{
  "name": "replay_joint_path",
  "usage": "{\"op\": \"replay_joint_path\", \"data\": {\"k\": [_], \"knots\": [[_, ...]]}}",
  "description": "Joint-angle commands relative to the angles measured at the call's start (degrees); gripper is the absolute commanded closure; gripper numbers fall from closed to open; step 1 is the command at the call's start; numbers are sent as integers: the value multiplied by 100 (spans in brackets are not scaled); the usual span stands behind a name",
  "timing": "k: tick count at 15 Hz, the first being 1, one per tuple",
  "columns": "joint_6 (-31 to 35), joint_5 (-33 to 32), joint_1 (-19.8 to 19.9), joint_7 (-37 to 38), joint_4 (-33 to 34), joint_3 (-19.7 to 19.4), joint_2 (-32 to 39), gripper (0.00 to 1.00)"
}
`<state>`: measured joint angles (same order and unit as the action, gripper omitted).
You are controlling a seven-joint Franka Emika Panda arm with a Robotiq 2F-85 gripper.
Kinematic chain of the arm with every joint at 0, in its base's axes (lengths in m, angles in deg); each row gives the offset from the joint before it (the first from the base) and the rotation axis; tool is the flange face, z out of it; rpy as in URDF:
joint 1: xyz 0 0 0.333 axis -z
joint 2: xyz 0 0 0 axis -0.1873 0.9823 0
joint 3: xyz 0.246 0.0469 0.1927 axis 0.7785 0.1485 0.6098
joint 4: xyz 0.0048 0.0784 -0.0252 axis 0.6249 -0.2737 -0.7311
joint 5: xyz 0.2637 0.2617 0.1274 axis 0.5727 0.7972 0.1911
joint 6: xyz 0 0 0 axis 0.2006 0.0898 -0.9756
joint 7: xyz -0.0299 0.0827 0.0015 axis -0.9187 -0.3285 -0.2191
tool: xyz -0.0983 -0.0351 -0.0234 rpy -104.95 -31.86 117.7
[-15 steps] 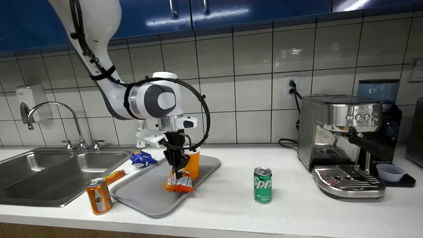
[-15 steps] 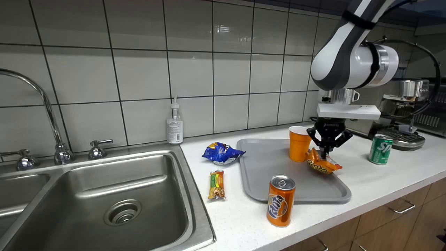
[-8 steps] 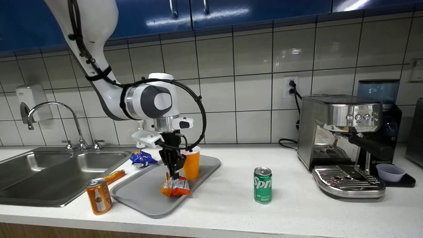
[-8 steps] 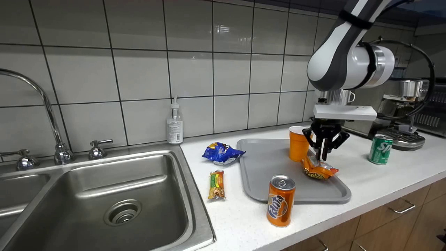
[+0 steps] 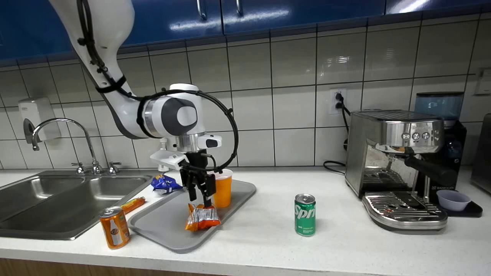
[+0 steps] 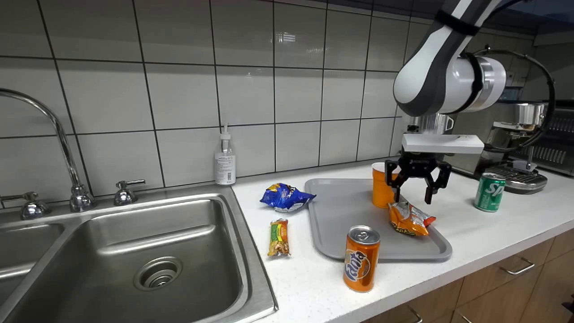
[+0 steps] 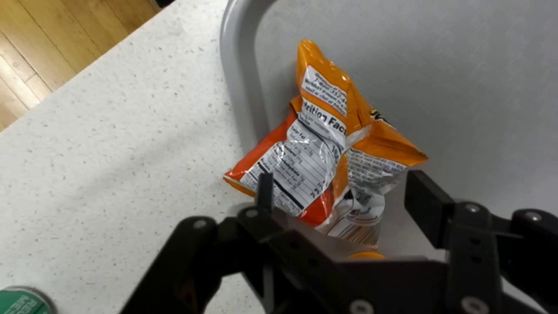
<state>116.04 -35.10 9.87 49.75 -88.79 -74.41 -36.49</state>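
In an exterior view we see the black two-fingered gripper [image 6: 412, 196] with its fingers spread wide and unclenched, just above a crumpled, glossy orange snack bag [image 6: 409, 219] that lies loose; whether a fingertip brushes it we cannot tell. The bag rests by the edge of a flat grey tray [image 6: 345, 215], and in the wrist view we see its red corner reaching across the rim, over the speckled white countertop [image 7: 152, 109]. Near the bag, on the tray, stands an upright orange cup [image 6: 382, 192] with a white rim. Near the tray we find an orange Fanta can [image 6: 362, 260], a shiny blue snack bag [image 6: 286, 197] and a slim green-and-orange packet [image 6: 279, 237], with a green Sprite can [image 6: 489, 192] on the opposite side.
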Motion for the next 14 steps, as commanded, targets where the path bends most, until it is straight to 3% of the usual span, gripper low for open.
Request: {"op": "replay_joint_path", "data": {"k": [1, 14], "knots": [[-247, -229, -83, -24, -159, 32, -346, 0], [-116, -318, -296, -98, -379, 450, -678, 0]]}}
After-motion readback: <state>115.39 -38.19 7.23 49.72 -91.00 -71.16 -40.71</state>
